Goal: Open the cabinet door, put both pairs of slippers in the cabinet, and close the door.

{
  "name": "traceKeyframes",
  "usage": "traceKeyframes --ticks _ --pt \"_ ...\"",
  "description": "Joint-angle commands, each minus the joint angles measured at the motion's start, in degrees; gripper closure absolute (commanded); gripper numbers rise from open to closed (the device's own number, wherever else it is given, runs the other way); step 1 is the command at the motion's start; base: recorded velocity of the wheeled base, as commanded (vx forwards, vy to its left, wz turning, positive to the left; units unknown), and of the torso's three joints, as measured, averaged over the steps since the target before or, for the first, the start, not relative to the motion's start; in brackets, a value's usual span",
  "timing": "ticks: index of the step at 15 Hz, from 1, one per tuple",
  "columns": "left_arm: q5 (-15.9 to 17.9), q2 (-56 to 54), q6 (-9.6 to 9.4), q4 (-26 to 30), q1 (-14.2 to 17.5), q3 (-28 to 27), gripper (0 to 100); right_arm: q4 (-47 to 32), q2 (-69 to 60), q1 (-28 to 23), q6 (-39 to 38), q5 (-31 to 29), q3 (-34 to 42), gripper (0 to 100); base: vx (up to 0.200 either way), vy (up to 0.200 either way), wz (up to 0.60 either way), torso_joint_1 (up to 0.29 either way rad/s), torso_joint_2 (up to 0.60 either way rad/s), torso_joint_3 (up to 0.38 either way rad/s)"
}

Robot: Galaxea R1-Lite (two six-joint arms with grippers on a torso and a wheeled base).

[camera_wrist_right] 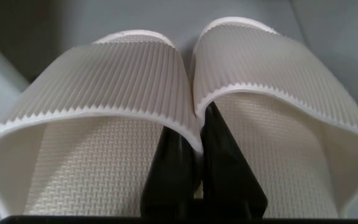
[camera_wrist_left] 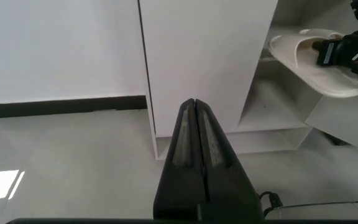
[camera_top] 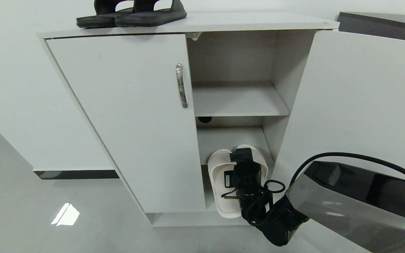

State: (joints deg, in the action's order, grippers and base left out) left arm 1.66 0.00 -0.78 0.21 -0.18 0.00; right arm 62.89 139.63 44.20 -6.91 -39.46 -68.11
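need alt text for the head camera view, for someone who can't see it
The right end effector grips a pair of white slippers at the lower opening of a white cabinet, whose right door is swung open. The left door is shut, and a pair of black slippers sits on top of the cabinet.

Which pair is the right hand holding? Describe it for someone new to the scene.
Start at the white cabinet, whose right door stands open. Low in that opening, the right hand pinches the white slippers side by side. The only other pair, the black slippers, sits on the cabinet top.
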Motion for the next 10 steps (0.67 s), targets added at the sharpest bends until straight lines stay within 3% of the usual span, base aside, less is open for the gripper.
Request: traceKeyframes --ticks 1,8,10 --pt "0.0 0.1 -0.01 0.0 0.0 0.0 100 0.0 1.3 -0.3 0.2 0.1 -1.3 100 0.2 0.0 0.0 0.007 0.01 0.002" --pt "0.1 0.1 -0.01 0.0 0.0 0.0 100 -0.6 5.2 -1.8 0.9 1.0 -7.4 100 0.2 0.0 0.0 0.003 0.0 0.002" --pt "0.1 0.1 -0.01 0.0 0.0 0.0 100 -3.2 6.1 -2.3 0.9 1.1 -10.1 100 0.0 0.0 0.0 0.0 0.0 0.0"
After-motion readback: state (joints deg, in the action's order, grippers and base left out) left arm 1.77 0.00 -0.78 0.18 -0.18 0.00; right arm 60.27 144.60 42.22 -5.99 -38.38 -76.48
